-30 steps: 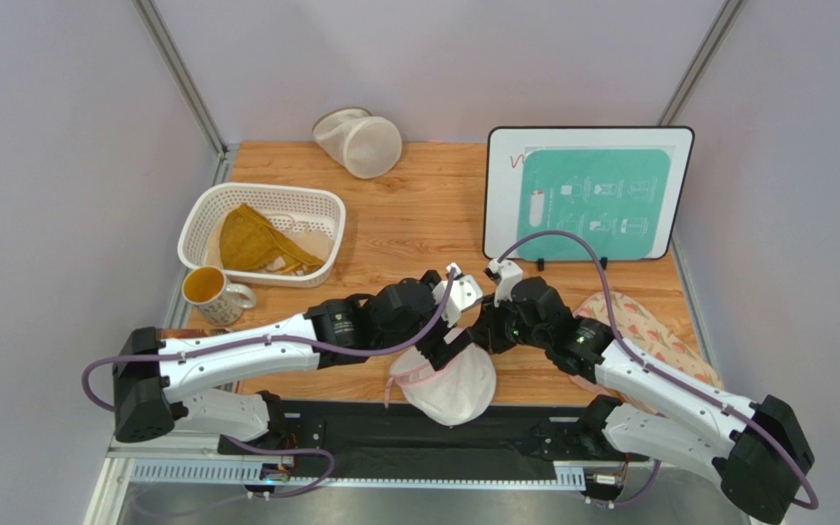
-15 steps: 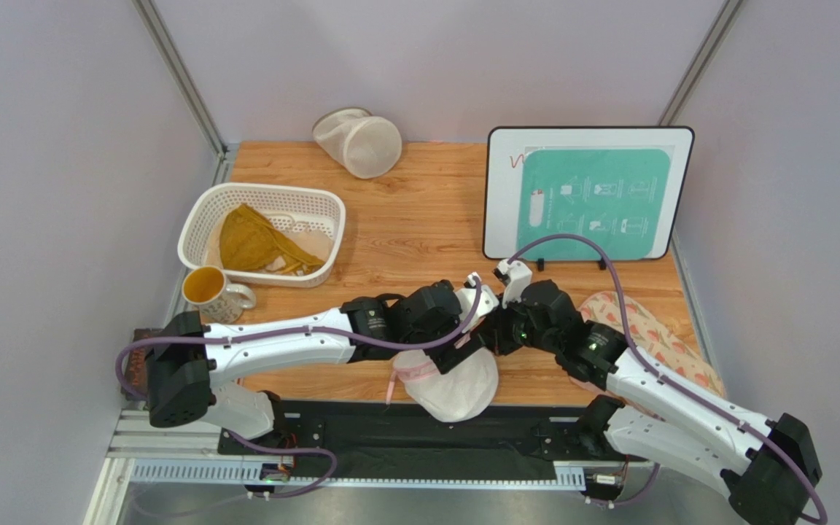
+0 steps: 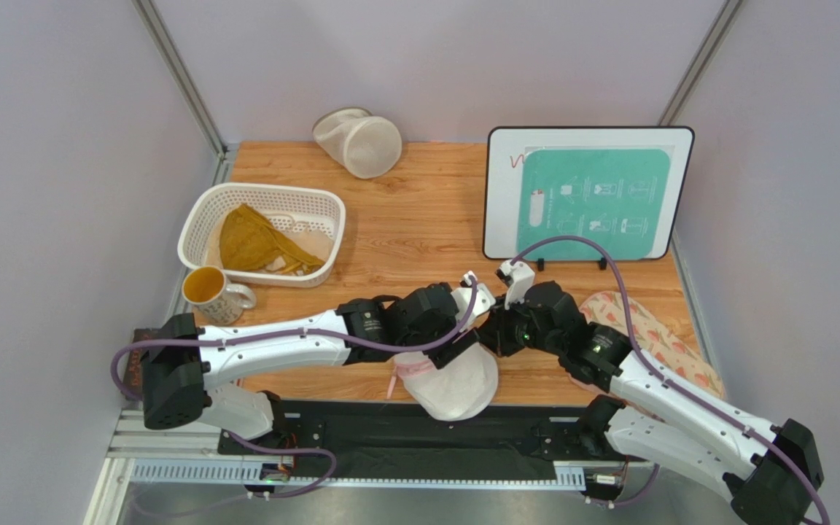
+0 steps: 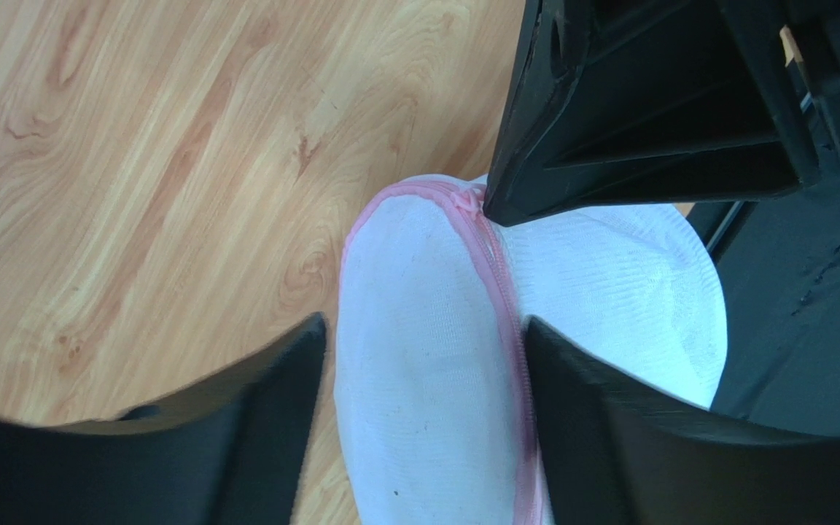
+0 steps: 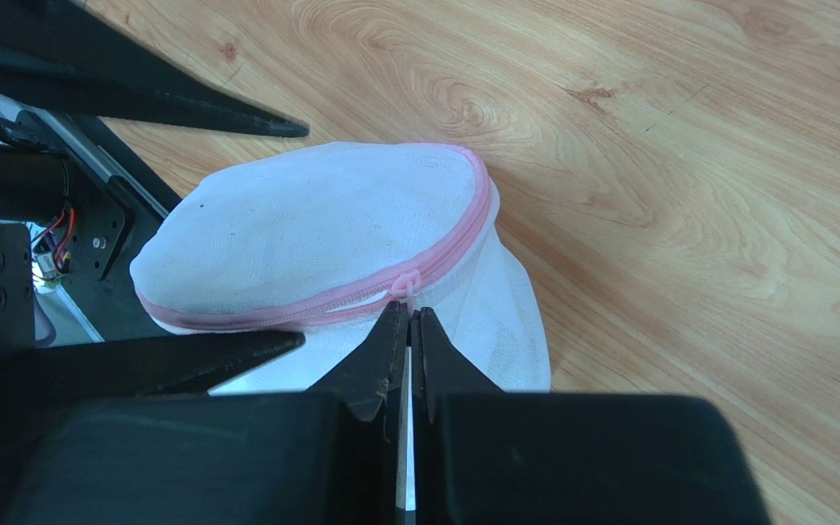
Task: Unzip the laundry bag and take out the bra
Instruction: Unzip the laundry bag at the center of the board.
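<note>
my right tool (image 5: 408, 315) is pinched together at the zipper pull (image 5: 403, 287), my left tool (image 4: 422, 328) apart round the laundry bag (image 4: 413, 416), so pulling may drag it.

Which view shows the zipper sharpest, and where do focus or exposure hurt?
Right wrist: the zipper on the laundry bag is crisp and evenly lit; the right gripper, close to the lens, is featureless black. Left wrist: the mesh looks bright and soft, the left gripper a blurred silhouette. Top external: even light, but the arms cover much of the bag.
</note>
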You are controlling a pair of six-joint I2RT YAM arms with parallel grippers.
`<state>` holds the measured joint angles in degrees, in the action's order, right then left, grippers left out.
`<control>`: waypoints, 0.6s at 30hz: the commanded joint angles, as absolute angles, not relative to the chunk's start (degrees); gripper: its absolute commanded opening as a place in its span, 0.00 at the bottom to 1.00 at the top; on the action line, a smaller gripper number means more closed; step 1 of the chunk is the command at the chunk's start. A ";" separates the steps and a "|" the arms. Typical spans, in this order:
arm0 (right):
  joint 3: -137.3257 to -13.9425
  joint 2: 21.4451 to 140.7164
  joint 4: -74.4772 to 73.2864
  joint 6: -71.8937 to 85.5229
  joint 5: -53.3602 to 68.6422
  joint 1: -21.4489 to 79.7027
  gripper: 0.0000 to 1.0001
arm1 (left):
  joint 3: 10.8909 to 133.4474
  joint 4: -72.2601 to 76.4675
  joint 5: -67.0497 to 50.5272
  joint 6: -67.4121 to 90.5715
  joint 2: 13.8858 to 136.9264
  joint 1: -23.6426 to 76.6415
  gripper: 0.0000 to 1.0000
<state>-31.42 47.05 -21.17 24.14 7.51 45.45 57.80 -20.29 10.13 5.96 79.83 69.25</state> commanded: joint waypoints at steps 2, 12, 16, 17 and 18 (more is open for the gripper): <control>-32.34 46.23 -21.44 23.47 6.77 45.79 0.00 | 59.33 -21.18 10.11 5.18 80.94 69.61 0.42; -32.17 46.49 -22.33 22.94 4.40 45.53 0.00 | 54.24 -18.46 10.46 3.96 76.83 69.52 0.00; -32.34 47.63 -21.53 22.76 5.01 44.91 0.00 | 49.67 -15.30 9.84 1.59 71.99 69.61 0.00; -32.52 48.16 -21.36 22.68 5.18 44.74 0.00 | 48.01 -14.42 9.84 0.97 70.85 69.61 0.00; -32.52 48.43 -21.18 22.50 5.36 44.65 0.00 | 47.38 -14.15 9.84 0.71 68.93 69.61 0.00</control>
